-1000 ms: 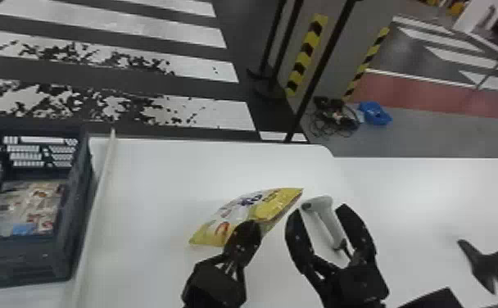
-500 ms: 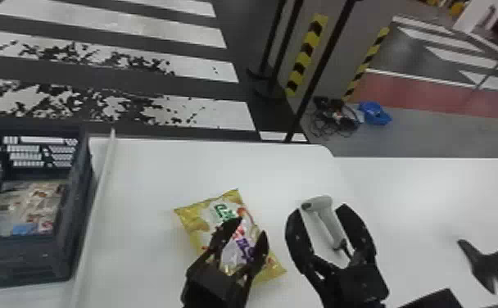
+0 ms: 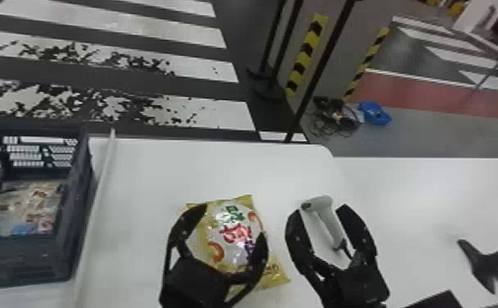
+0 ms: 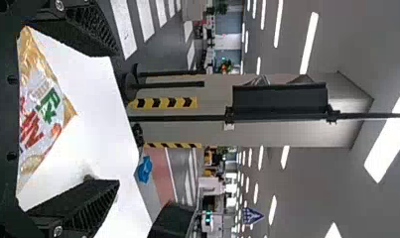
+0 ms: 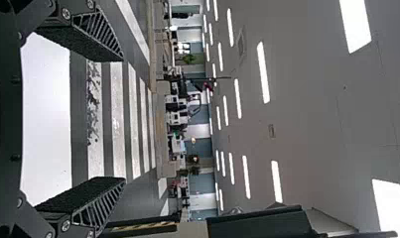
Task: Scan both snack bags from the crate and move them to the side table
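My left gripper (image 3: 232, 223) stands open over the yellow snack bag (image 3: 236, 245), which lies printed face up on the white table. In the left wrist view the bag (image 4: 41, 116) shows beyond the base of the open left gripper (image 4: 115, 118). My right gripper (image 3: 320, 211) is open too, and the light grey scanner (image 3: 329, 223) appears between its fingers in the head view; contact cannot be told. The right wrist view has the right gripper (image 5: 122, 120) with nothing held. Inside the dark crate (image 3: 70, 245) at the left are some packets (image 3: 29, 207).
A pale raised rail (image 3: 96, 204) runs between the crate and the bag. The white side table (image 3: 416, 204) adjoins at the right, with a black forked stand (image 3: 490, 262) on it. Poles and a striped pillar stand beyond the tables.
The bag has turned from a tilted pose to face up and moved slightly nearer the robot. My left gripper's fingers have spread from close together to wide apart. The right gripper has hardly moved.
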You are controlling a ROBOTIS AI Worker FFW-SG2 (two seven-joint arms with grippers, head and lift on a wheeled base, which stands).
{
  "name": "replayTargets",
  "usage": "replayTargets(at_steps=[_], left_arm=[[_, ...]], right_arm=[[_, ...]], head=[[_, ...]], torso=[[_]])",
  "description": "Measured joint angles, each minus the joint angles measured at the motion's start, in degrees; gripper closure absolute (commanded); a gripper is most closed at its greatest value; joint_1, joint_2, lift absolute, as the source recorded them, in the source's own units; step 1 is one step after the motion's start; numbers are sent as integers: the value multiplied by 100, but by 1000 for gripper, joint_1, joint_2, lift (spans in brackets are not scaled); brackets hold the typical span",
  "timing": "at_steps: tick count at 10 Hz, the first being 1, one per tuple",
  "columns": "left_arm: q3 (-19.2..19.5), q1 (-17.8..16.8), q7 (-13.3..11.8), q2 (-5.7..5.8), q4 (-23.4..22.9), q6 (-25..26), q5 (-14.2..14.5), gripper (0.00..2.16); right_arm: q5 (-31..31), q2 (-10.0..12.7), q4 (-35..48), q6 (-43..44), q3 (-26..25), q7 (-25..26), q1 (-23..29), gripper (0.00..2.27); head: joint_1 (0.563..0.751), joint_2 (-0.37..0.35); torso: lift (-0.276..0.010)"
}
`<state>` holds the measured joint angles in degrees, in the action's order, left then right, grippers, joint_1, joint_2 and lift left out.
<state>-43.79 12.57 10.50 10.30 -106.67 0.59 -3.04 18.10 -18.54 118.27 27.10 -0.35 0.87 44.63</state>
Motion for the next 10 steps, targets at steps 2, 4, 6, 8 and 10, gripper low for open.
replayTargets(at_steps=[2, 4, 6, 8, 10], left_arm=[[594, 374, 14, 224, -451, -44, 77, 36], [1429, 873, -58, 495, -1047, -64, 308, 36], [2476, 1419, -298, 629, -1591, -45, 713, 36], [3439, 1955, -536, 731, -2026, -14, 1119, 39], [4192, 2361, -662, 745, -2321, -10, 1465, 39]], right_arm=[[-8, 0, -28, -95, 5, -28, -49, 137], [11, -7, -63, -329, -3, -96, -133, 137], [18, -12, -188, -550, 3, -270, -234, 124], [-32, -20, -396, -607, -7, -660, -299, 127], [-120, -38, -547, -608, -49, -1107, -305, 144]], head=[[695, -350], [695, -350], [695, -239], [695, -141], [695, -33]], torso=[[-95], [-95], [-95], [-95], [-95]])
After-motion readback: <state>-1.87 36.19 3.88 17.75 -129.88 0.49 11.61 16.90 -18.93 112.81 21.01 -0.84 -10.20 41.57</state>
